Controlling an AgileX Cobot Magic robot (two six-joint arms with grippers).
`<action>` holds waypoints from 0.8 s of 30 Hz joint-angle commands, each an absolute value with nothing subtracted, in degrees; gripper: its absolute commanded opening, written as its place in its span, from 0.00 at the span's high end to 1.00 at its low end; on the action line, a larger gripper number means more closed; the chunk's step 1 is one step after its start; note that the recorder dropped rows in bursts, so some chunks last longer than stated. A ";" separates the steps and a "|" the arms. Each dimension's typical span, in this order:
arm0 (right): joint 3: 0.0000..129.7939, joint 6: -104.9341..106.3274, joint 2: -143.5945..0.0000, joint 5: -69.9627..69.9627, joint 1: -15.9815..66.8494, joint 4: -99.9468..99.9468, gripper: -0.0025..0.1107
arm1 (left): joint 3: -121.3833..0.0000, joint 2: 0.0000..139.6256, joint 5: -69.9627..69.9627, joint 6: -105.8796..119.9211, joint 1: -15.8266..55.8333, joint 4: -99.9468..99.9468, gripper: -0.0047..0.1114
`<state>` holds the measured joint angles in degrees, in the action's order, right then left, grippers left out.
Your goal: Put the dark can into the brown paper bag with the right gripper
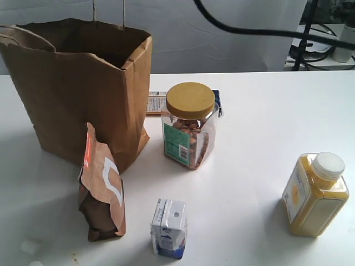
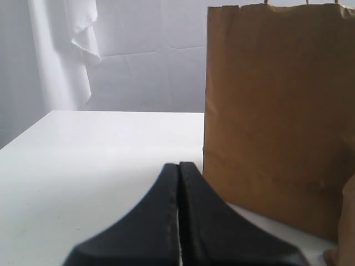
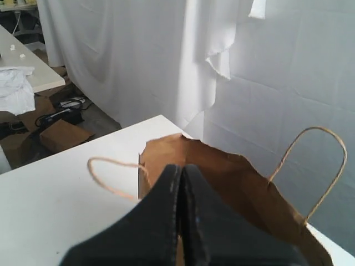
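Note:
The brown paper bag (image 1: 83, 88) stands open at the back left of the white table, its twine handles up. The dark can shows in no view. In the right wrist view my right gripper (image 3: 181, 169) is shut with nothing between its fingers, hanging above the bag's open mouth (image 3: 222, 177). In the left wrist view my left gripper (image 2: 178, 166) is shut and empty, well above the table beside the bag's side wall (image 2: 277, 111). Neither gripper shows in the exterior view; only a black cable (image 1: 249, 29) crosses its top.
A small folded brown pouch (image 1: 102, 194) with an orange-and-white label leans in front of the bag. A yellow-lidded nut jar (image 1: 188, 124) stands mid-table, a flat packet (image 1: 158, 102) behind it. A small white carton (image 1: 169, 228) stands in front, a yellow bottle (image 1: 315, 194) at right.

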<state>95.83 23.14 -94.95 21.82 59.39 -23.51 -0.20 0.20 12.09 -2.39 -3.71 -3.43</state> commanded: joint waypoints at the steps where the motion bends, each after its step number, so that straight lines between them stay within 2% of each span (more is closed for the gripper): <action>1: 86.08 23.61 -87.93 19.26 59.40 -22.48 0.98 | 0.00 0.00 11.79 -2.61 -3.39 -3.58 0.96; 13: 56.57 19.22 -72.96 4.90 59.02 -24.12 0.98 | 0.00 0.00 11.79 -2.61 -3.39 -3.58 0.96; 24: 33.70 9.87 -59.11 -4.50 49.71 -17.65 0.98 | 0.00 0.00 11.79 -2.61 -3.39 -3.58 0.96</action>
<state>38.50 11.48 -62.82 -0.83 52.56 -19.25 -0.20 0.20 12.09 -2.39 -3.71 -3.43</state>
